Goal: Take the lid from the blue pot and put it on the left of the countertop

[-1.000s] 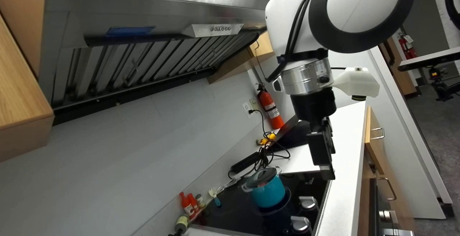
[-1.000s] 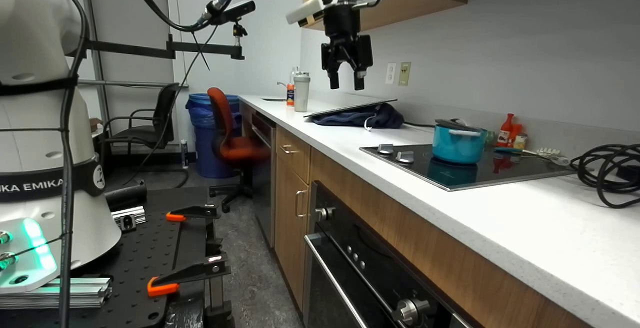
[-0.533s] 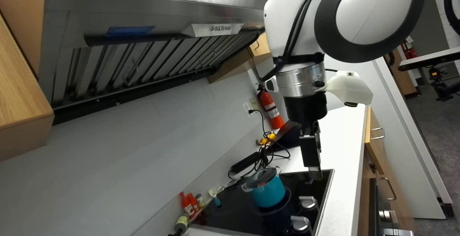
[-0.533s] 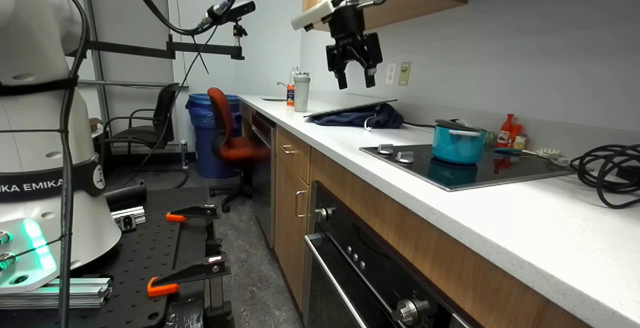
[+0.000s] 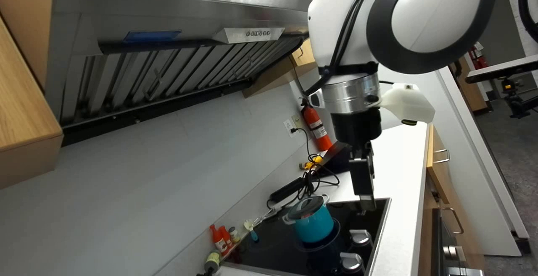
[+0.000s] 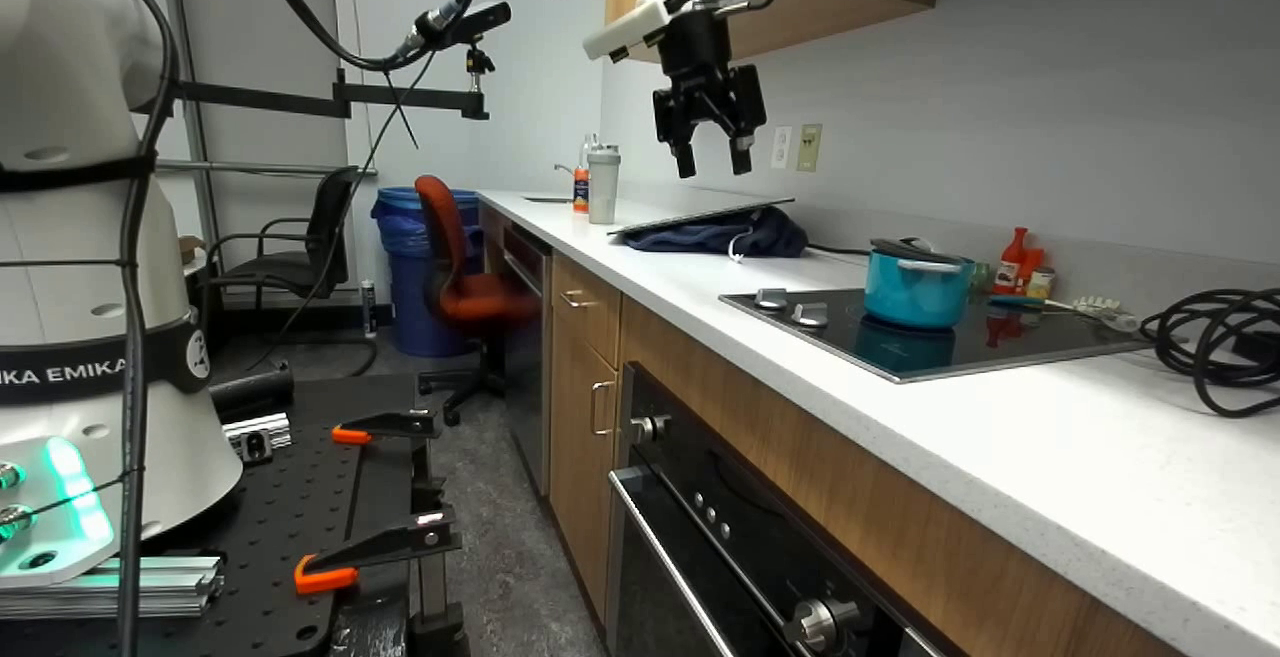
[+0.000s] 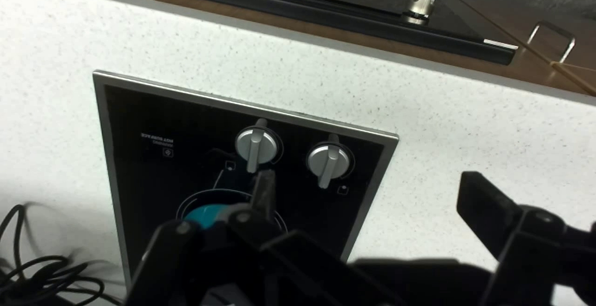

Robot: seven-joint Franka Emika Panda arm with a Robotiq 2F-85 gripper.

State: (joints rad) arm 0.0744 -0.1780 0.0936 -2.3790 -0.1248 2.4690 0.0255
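Note:
The blue pot (image 5: 316, 226) stands upright on the black cooktop in both exterior views (image 6: 914, 291). Its dark lid (image 5: 306, 208) with a clear centre is on top, also seen in an exterior view (image 6: 912, 251). In the wrist view only a strip of the blue pot (image 7: 204, 214) shows; the lid is hidden behind a finger. The white countertop (image 6: 1080, 457) runs around the cooktop and also shows in the wrist view (image 7: 298, 80). My gripper (image 6: 713, 159) is open and empty, well above the counter and apart from the pot. Its fingers spread wide in the wrist view (image 7: 368, 189).
The cooktop (image 7: 153, 180) has two silver knobs (image 7: 328, 162). Red bottles (image 6: 1012, 262) and utensils (image 6: 1095, 309) lie behind the pot. Black cables (image 6: 1225, 347) are coiled on the counter. A dark cloth (image 6: 720, 235) lies under a flat panel. A range hood (image 5: 168, 70) hangs above.
Over the last second my gripper has moved a little toward the wall and tilted slightly. In the last half second it has barely moved. The pot and lid have not moved.

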